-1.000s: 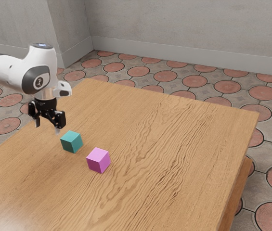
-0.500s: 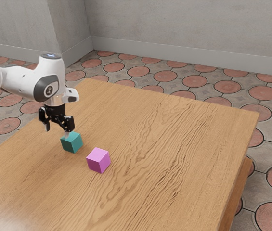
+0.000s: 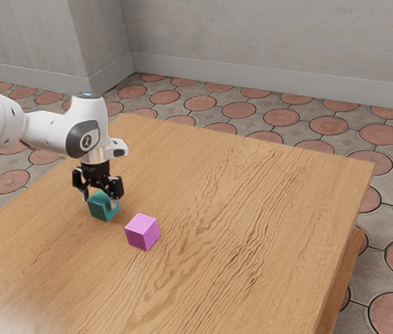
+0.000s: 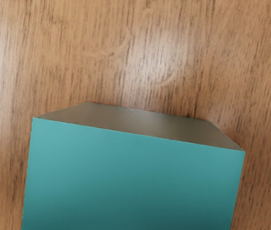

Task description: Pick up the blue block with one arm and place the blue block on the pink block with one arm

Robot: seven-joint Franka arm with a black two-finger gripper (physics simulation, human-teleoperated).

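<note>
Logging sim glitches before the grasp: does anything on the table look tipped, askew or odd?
Nothing stands out. The blue block, rendered teal, sits flat on the table inside the open gripper; the pink block rests flat beside it, not touching.

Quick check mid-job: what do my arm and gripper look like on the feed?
The arm is glossy white with rounded shells. Its wrist joint has a grey round cap with a small white mark, and a blue-tinted top. The gripper is black and angular.

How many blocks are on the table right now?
2. The blue block sits directly under the hand; the pink block lies apart from it, toward the exterior view's right.
</note>
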